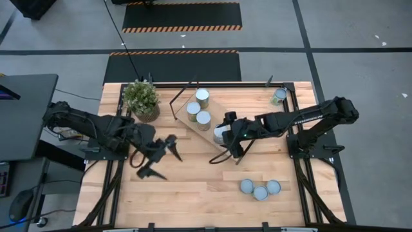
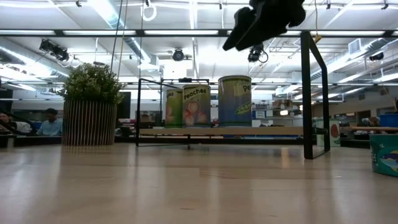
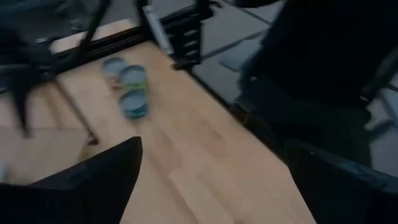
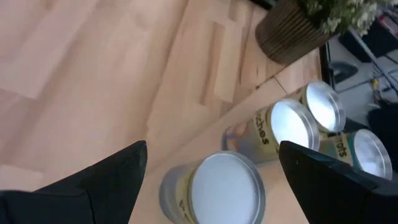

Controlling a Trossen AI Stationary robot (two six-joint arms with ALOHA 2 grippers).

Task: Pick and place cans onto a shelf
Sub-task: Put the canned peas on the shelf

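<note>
Upright can (image 4: 214,190) sits on the shelf (image 1: 207,132), axis vertical; right pincer (image 1: 226,136) released above it, left pincer (image 1: 156,158) released over desk (image 1: 193,193).

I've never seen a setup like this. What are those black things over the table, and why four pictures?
They are two robot arms. One camera looks down from above, one sits at table height, one rides on each wrist. The shelf carries four cans: three grouped together and a fourth can beside them. The right end effector hovers open over that fourth can without gripping it. The left end effector waits open above bare table. Three more cans and a lone can wait on the table, away from a potted plant.
</note>
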